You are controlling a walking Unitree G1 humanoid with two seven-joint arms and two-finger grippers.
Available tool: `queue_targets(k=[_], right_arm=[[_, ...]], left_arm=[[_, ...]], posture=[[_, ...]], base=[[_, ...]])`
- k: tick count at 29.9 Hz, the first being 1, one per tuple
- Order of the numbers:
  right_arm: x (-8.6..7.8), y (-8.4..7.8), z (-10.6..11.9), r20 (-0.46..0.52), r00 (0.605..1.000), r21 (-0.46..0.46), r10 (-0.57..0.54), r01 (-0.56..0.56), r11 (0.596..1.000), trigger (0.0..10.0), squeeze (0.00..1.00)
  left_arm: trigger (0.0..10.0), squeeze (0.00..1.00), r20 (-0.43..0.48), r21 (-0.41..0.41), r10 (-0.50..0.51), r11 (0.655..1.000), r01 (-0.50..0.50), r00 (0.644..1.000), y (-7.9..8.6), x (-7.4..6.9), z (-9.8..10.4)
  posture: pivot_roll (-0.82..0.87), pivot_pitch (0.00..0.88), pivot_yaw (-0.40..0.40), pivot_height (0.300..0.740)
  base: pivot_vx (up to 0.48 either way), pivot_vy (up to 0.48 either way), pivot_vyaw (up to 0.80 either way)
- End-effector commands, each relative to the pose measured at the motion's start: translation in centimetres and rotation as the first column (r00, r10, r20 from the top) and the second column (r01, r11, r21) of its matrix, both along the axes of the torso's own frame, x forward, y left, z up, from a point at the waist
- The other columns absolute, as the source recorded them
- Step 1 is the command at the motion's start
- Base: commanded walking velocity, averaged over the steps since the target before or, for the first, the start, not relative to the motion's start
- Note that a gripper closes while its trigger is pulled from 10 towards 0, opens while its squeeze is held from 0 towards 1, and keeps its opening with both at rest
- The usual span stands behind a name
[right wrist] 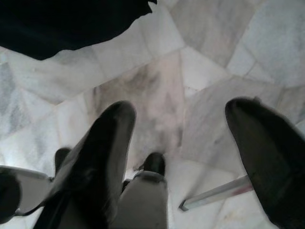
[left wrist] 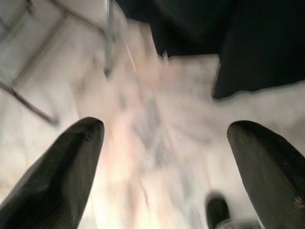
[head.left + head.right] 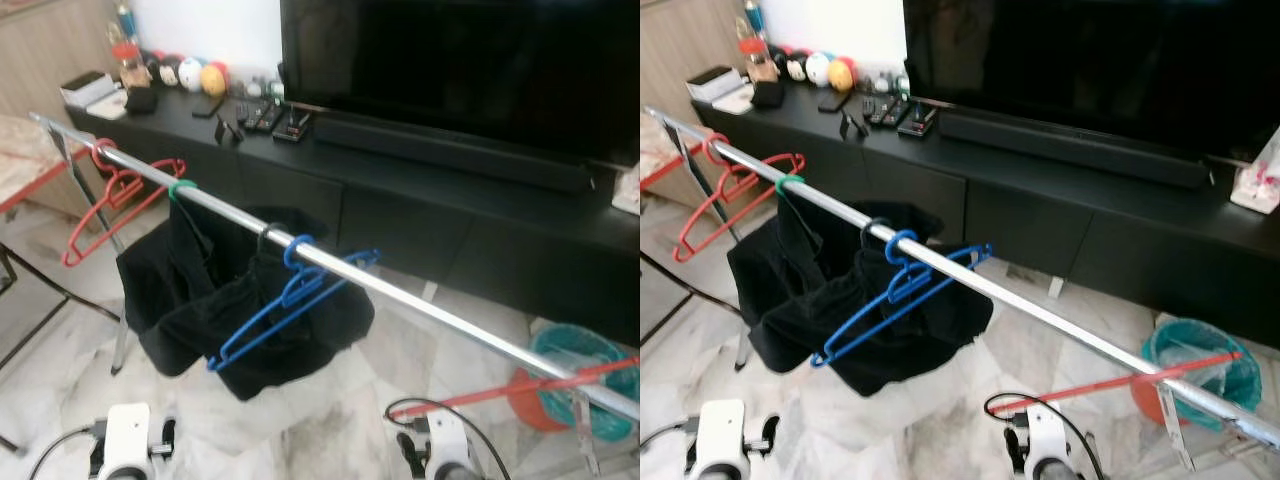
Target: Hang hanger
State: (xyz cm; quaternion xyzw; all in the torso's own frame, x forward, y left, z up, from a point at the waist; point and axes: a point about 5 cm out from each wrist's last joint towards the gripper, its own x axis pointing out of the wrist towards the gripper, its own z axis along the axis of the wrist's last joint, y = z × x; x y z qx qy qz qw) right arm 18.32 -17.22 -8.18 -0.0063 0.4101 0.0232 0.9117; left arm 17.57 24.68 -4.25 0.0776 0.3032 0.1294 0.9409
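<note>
A silver rail (image 3: 420, 300) crosses the head views from upper left to lower right; a blue hanger (image 3: 290, 310) hangs from it by its hook near the centre of the frame, in front of a black garment (image 3: 200, 300) draped on the same rail; a red hanger (image 3: 110, 205) hangs at the upper-left end, with a green clip (image 3: 182, 187) just beside it on the rail; another red hanger (image 3: 520, 388) lies against the rail at lower right, near a teal bin (image 3: 585, 370). Behind, a black TV (image 3: 460, 70) stands on a long black cabinet (image 3: 400, 210).

Both arms sit low at the bottom edge. The left gripper (image 2: 167, 167) is spread wide over pale marble floor (image 2: 157, 124), holding nothing; the right gripper (image 1: 190, 157) is likewise spread, empty, above the floor.
</note>
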Motion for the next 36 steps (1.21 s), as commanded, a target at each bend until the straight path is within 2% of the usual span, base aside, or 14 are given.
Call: queue_targets(k=[1,3,4,5,7,11,21,28,30,36], right_arm=[[0.0,0.1,0.0,-0.006,1.0,-0.003,0.003,-0.003,1.0,10.0,0.0],[0.0,0.1,0.0,-0.008,1.0,-0.006,0.003,-0.003,1.0,10.0,0.0],[0.0,0.0,0.0,-0.01,1.0,-0.01,0.001,-0.001,1.0,10.0,0.0],[0.0,0.0,0.0,-0.01,1.0,-0.01,0.001,-0.001,1.0,10.0,0.0],[0.0,0.0,0.0,-0.013,1.0,-0.014,-0.001,0.0,1.0,10.0,0.0],[0.0,-0.1,-0.1,-0.018,1.0,-0.015,-0.001,0.001,1.0,10.0,0.0],[-0.2,-0.1,-0.2,-0.029,1.0,-0.019,0.003,-0.004,1.0,10.0,0.0],[-0.3,-0.1,-0.2,-0.036,0.999,-0.022,0.004,-0.004,1.0,10.0,0.0],[-0.3,-0.1,-0.2,-0.037,0.999,-0.022,0.0,-0.001,1.0,10.0,0.0],[-0.4,-0.1,-0.3,-0.04,0.999,-0.023,0.001,-0.002,1.0,10.0,0.0]], left_arm=[[10.0,0.0,-0.065,-0.046,-0.01,0.999,0.007,0.998,-0.4,-0.5,-1.2],[10.0,0.0,-0.094,-0.064,-0.04,0.997,0.034,0.995,-0.9,-0.4,-1.7],[10.0,0.0,-0.139,-0.069,-0.047,0.997,0.037,0.989,-1.0,-0.8,-2.3],[10.0,0.0,-0.139,-0.069,-0.047,0.997,0.037,0.989,-1.0,-0.8,-2.3],[10.0,0.0,-0.227,-0.074,0.014,0.997,-0.031,0.974,-0.7,-2.0,-3.4],[10.0,0.0,-0.277,-0.097,0.017,0.994,-0.046,0.961,-1.1,-2.8,-4.1],[10.0,0.0,-0.281,-0.125,0.01,0.991,-0.047,0.96,-1.2,-3.0,-4.4],[10.0,0.0,-0.335,-0.121,0.023,0.99,-0.067,0.942,-0.3,-4.1,-4.8],[10.0,0.0,-0.367,-0.121,0.021,0.99,-0.07,0.93,0.0,-4.9,-5.0],[10.0,0.0,-0.396,-0.116,0.036,0.989,-0.089,0.918,0.5,-5.7,-5.2]], posture=[[-0.03,0.0,-0.022,0.74],[-0.03,0.0,-0.026,0.74],[-0.03,0.0,-0.028,0.74],[-0.03,0.0,-0.028,0.74],[-0.03,0.0,-0.03,0.74],[-0.03,0.0,-0.035,0.74],[-0.03,0.0,-0.035,0.74],[-0.03,0.0,-0.034,0.74],[-0.03,0.0,-0.033,0.74],[-0.03,0.0,-0.033,0.74]], base=[[0.0,0.0,0.0],[0.0,0.0,0.0],[0.0,0.0,0.0],[0.0,0.0,0.0],[0.0,0.0,0.0],[0.0,0.0,0.0],[0.0,0.0,0.0],[0.0,0.211,0.0],[0.0,0.409,0.0],[0.0,0.426,0.0]])
